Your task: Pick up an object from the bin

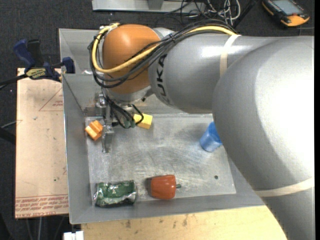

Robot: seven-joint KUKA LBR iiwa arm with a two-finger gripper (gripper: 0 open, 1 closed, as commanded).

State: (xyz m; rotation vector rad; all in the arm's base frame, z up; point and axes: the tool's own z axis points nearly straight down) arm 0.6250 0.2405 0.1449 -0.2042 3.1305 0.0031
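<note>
My gripper (106, 142) hangs below the arm's wrist over the bin's left part, low over the floor. A small orange block (93, 130) lies just to its left, close beside it; I cannot tell if they touch. A yellow block (145, 122) lies a little to its right, partly under the wrist's cables. Nothing shows in the gripper's grasp.
A crumpled green packet (115, 193) and a red toy pepper (162, 186) lie along the bin's front edge. A light blue thing (210, 138) sits at the right, half hidden by the arm. The sloped left wall rises close behind the orange block.
</note>
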